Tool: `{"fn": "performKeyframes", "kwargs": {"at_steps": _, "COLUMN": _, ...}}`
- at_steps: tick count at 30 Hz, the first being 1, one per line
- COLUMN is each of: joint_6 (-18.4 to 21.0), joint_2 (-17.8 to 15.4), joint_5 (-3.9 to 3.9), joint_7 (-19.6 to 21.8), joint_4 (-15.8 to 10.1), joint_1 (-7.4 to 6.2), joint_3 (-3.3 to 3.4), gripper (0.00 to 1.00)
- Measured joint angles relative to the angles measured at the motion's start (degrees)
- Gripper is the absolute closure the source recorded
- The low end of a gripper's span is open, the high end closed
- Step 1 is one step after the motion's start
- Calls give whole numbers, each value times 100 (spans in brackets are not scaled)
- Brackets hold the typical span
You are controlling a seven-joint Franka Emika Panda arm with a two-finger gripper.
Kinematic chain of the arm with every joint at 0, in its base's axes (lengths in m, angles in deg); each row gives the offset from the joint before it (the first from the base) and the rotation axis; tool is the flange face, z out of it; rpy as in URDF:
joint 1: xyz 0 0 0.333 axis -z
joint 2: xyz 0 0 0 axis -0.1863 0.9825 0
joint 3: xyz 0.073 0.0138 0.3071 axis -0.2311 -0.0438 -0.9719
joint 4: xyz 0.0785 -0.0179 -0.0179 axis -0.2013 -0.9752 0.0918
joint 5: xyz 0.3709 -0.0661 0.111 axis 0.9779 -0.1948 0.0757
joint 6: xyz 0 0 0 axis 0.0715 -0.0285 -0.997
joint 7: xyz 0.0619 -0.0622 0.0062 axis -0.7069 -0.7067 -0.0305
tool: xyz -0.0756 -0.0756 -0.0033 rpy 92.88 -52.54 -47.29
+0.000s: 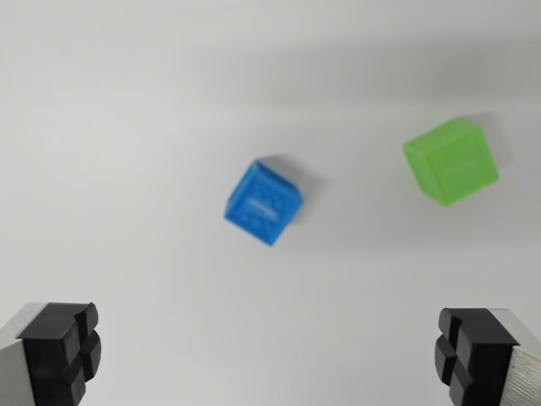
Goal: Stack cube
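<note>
Overhead, two cubes lie apart on the tabletop [127, 127].
Blue cube [263, 203] centre, green cube [450, 161] right; end effector [269, 355] spread, empty.

You've got a blue cube [264, 203] near center, turned diagonal, flat on the white surface. Green cube [450, 161] sits well apart to the wrist view's right, slightly higher, also rotated; both blurry.

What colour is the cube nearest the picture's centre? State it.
Blue: the blue cube, seen in the wrist view, the only view, sits left of the green cube.
</note>
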Motion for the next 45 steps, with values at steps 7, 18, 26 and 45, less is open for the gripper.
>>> {"fn": "performKeyframes", "kwargs": {"at_steps": 7, "joint_6": -62, "joint_2": 21, "joint_5": 1, "joint_7": -135, "joint_4": -48, "joint_1": 9, "joint_3": 38, "gripper": 0}}
{"fn": "performKeyframes", "kwargs": {"at_steps": 18, "joint_6": -271, "joint_2": 99, "joint_5": 21, "joint_7": -537, "joint_4": -177, "joint_1": 96, "joint_3": 106, "gripper": 0}}
{"fn": "performKeyframes", "kwargs": {"at_steps": 26, "joint_6": -463, "joint_2": 180, "joint_5": 56, "joint_7": -918, "joint_4": -291, "joint_1": 186, "joint_3": 156, "gripper": 0}}
{"fn": "performKeyframes", "kwargs": {"at_steps": 45, "joint_6": -1027, "joint_2": 535, "joint_5": 166, "joint_7": -2158, "joint_4": -525, "joint_1": 543, "joint_3": 247, "gripper": 0}}
